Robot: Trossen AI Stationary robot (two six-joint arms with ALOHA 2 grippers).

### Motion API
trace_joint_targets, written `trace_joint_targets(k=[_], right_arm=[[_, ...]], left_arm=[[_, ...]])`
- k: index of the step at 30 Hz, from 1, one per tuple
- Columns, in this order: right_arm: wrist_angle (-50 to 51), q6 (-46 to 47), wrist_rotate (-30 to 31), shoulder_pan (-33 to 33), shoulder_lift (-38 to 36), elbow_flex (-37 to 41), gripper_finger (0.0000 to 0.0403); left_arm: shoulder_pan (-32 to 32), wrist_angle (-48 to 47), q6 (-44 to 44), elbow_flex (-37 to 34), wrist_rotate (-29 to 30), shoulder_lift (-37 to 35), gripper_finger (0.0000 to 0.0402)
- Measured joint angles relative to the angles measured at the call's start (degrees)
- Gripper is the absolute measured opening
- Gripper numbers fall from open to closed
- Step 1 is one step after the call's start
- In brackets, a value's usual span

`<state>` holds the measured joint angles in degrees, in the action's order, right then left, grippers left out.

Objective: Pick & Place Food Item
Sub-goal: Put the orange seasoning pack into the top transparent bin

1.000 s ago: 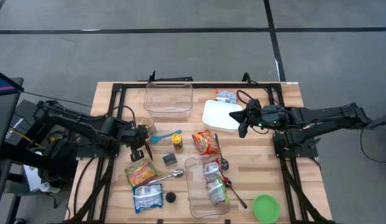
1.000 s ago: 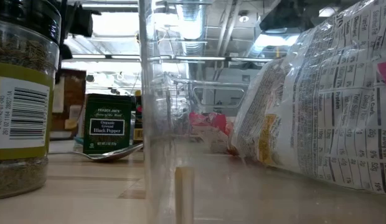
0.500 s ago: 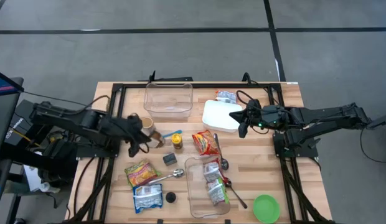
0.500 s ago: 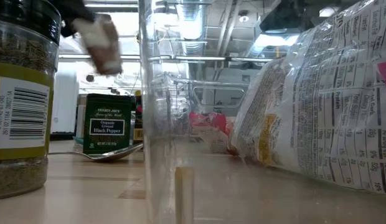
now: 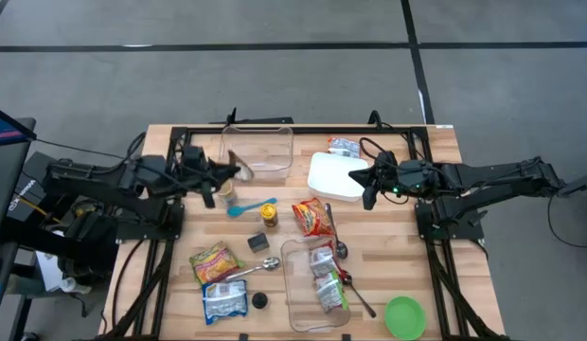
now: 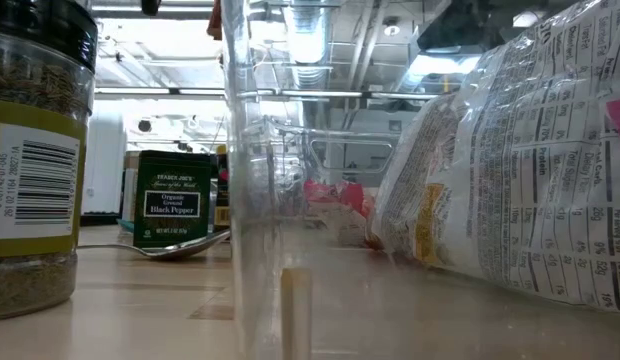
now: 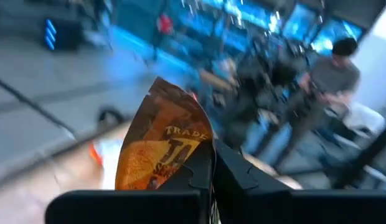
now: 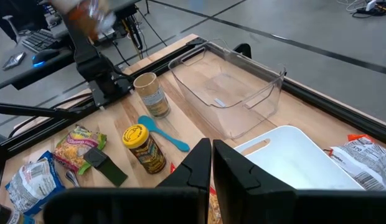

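My left gripper is shut on a brown-orange food packet, up in the air beside the near left corner of the far clear bin. The packet fills the left wrist view in front of the fingers, and it shows blurred in the right wrist view. My right gripper is shut and empty, hovering at the right edge of the white tray. My left gripper pinches the packet between its two fingers at one side edge, near the packet's lower part. The packet stands out past the fingertips, its printed face turned to the wrist camera. It is lifted clear of the table.
A tan canister, a blue spoon and a yellow-lidded jar lie below the left gripper. A red noodle packet, a near clear bin holding packets and a green bowl lie to the right. A person sits beyond the table.
My left gripper has risen and gone toward the table's far edge with the brown-orange packet, from near the tan canister to beside the far clear bin. The packet has been carried clear of the table the whole way.
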<state>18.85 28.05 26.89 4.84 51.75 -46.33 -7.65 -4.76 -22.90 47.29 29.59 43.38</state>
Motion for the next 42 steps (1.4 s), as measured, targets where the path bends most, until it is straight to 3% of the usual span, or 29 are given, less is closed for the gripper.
trace_joint_targets(k=[4,11,22,30,42], right_arm=[[0.0,0.0,0.0,0.0,0.0,0.0,0.0011],[0.0,0.6,0.0,0.0,0.0,0.0,0.0011],[0.0,0.9,0.1,0.0,0.0,0.0,0.0011],[0.0,0.6,0.1,-0.1,0.0,0.0,0.0011],[0.7,0.4,0.1,-0.1,0.0,0.0,0.0011]], left_arm=[[5.7,6.3,5.9,0.0,0.9,0.2,0.0000],[19.0,3.8,6.0,0.0,-0.5,0.3,0.0000],[37.6,-6.1,-2.6,0.0,-20.4,4.5,0.0000],[43.4,-9.3,-3.1,0.0,-31.8,14.3,0.0000],[48.0,-13.0,-3.0,0.0,-32.6,23.1,0.0000]])
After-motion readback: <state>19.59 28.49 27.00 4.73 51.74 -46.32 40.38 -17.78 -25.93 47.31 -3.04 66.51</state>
